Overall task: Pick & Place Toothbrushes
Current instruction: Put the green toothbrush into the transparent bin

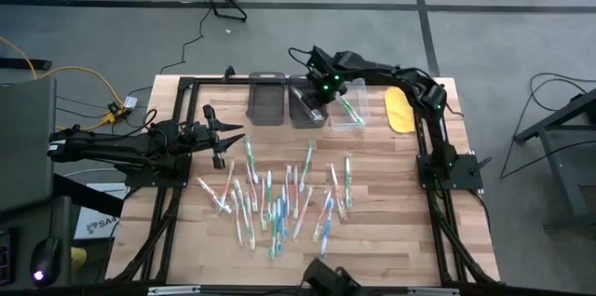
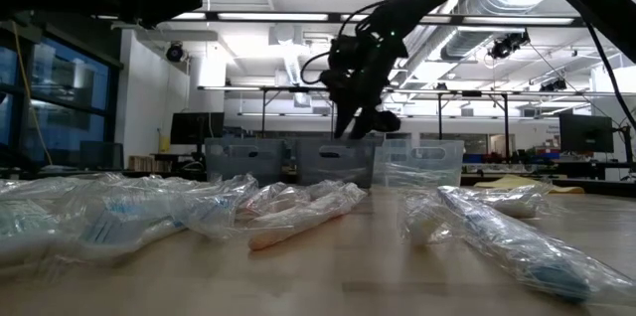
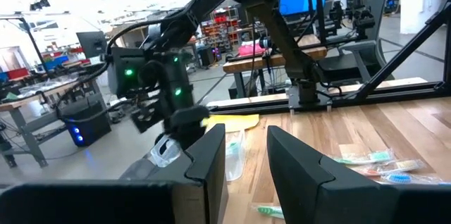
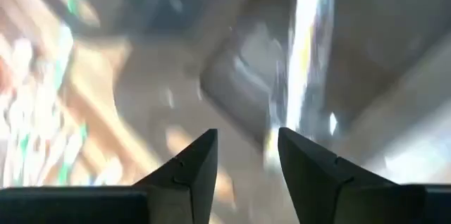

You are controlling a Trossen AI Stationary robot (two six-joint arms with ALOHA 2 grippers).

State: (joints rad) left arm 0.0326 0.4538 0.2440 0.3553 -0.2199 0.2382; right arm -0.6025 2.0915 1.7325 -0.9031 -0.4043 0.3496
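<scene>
Wood table (image 1: 391, 231): right end effector (image 4: 246, 155) over bins (image 1: 307, 100), parted, empty.

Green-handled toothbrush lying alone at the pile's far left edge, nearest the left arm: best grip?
Take that green-handled toothbrush at mid-handle, coming straight down, jaws spanning its thin width. It lies flat and lengthwise on the table, with bare wood on both sides. The left tool is nearest.

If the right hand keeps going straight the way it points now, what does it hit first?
Most likely the middle bin. The right hand hangs over the row of bins, fingers apart and pointing down. Its own view shows a bin floor below, but blur leaves the exact depth unclear.
</scene>
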